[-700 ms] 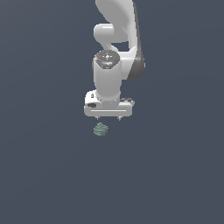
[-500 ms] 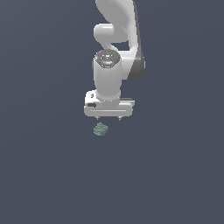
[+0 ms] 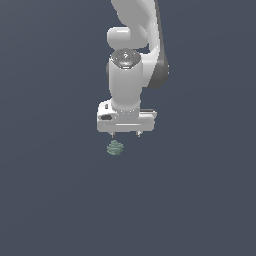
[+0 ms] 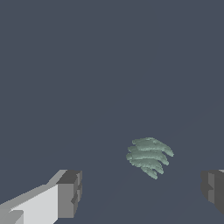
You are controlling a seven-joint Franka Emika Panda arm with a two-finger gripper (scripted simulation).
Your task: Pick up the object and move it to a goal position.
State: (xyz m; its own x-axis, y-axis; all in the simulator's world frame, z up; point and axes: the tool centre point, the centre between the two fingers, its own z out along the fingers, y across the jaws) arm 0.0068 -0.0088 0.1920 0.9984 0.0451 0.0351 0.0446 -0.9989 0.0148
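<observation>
The object (image 3: 115, 148) is a small pale grey-green lump with ridged layers. It lies on the dark surface just below the white gripper (image 3: 125, 134) in the exterior view, slightly toward that view's left. In the wrist view the object (image 4: 148, 156) lies between and a little ahead of the two fingertips (image 4: 70, 194), nearer the other finger (image 4: 213, 190). The gripper (image 4: 141, 192) is open wide and empty. It hangs above the object, pointing down.
The white arm (image 3: 132, 60) rises from the gripper to the top of the exterior view. The surface is plain dark blue-grey all round.
The gripper has shifted slightly toward the exterior view's right, a little away from the object. The object has not moved.
</observation>
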